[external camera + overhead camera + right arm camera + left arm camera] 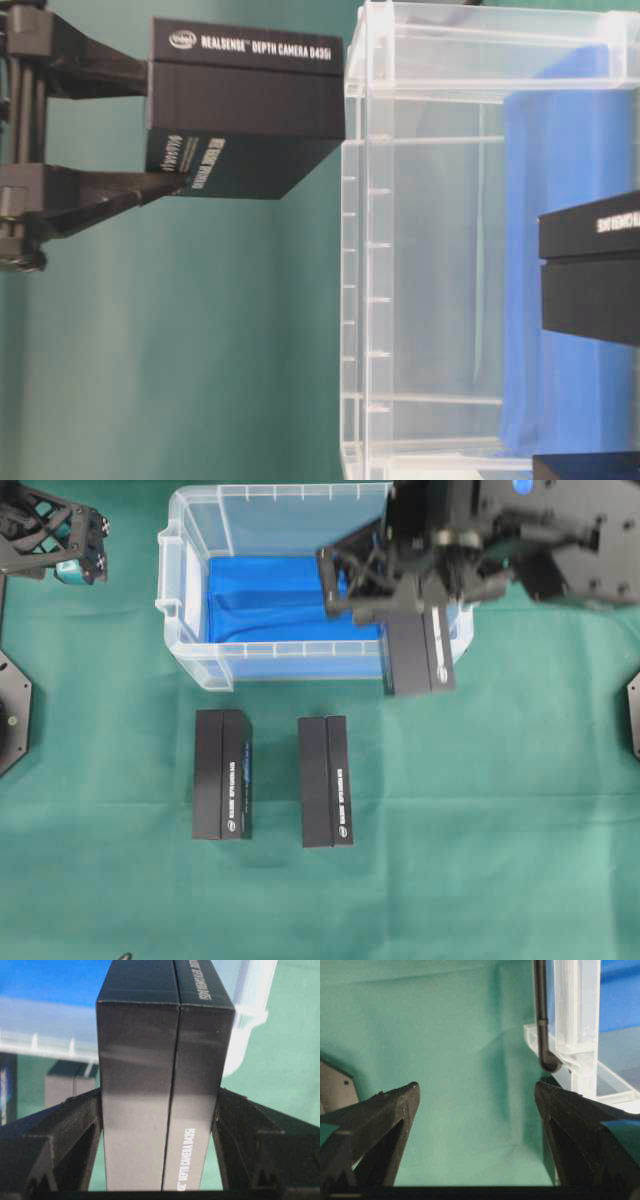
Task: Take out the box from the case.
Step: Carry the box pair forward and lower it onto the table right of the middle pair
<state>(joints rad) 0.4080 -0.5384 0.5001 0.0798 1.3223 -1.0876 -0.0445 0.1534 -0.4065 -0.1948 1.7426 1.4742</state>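
Right wrist view: we've got the right gripper point(159, 1135) clamped on the box point(165, 1075), stiff, slick cardboard, probably light, best squeezed across its flat faces. Left gripper point(476, 1105) gapes empty.

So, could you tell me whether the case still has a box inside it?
Empty, as far as visible: the case shows only blue lining. The right gripper holds a box over its front rim.
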